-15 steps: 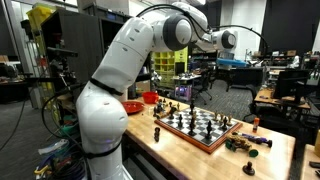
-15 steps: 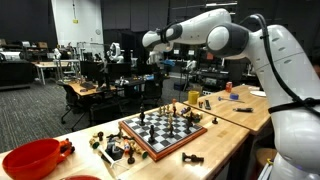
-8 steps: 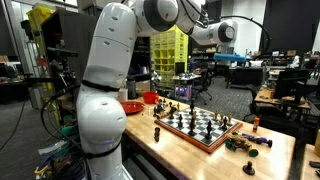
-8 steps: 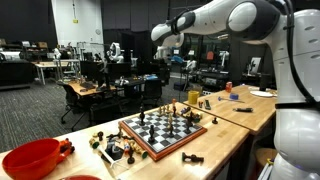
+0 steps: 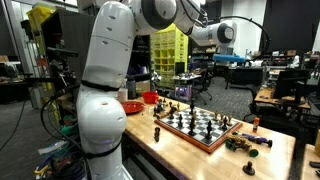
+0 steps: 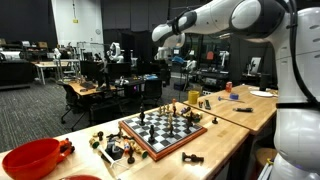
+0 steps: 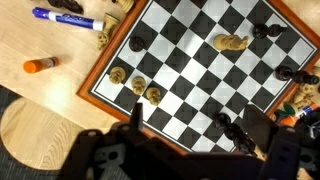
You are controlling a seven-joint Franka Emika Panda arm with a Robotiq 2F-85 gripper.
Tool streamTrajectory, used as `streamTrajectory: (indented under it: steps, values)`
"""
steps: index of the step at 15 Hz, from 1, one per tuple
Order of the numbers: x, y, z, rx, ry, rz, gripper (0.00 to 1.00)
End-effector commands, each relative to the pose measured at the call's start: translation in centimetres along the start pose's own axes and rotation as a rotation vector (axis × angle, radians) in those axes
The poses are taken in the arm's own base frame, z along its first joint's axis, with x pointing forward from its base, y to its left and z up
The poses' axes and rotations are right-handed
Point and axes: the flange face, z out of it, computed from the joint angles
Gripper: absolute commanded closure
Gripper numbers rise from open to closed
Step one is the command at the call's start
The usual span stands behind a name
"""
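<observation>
Hand (image 7: 195, 135) wide open, empty, high over the chessboard (image 7: 190, 70); any descent should run plumb, clear of the pale piece (image 7: 232, 42) at one o'clock.

Wrist view chops the chessboard (image 7: 200, 60) off at the top and right edges. The gripper (image 7: 195, 128) along the bottom is just a dark, blurry mass hiding the board's near edge. In both exterior views the chess pieces (image 5: 200, 120) (image 6: 165, 122) are too small to tell apart. The red bowl (image 6: 30, 160) runs off the picture's corner.
</observation>
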Motion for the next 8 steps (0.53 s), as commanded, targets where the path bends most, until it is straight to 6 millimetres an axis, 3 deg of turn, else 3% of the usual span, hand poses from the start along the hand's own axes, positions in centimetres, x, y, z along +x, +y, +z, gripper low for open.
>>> streamTrajectory:
  steps: [1,4,8]
  values:
    - [-0.32,-0.44,-0.84,-0.082,0.016,0.078,0.0]
    - [-1.15,-0.63,-1.11,-0.129,0.017,0.131,0.0]
    - [-0.42,0.08,-0.45,-0.106,0.01,0.121,0.0]
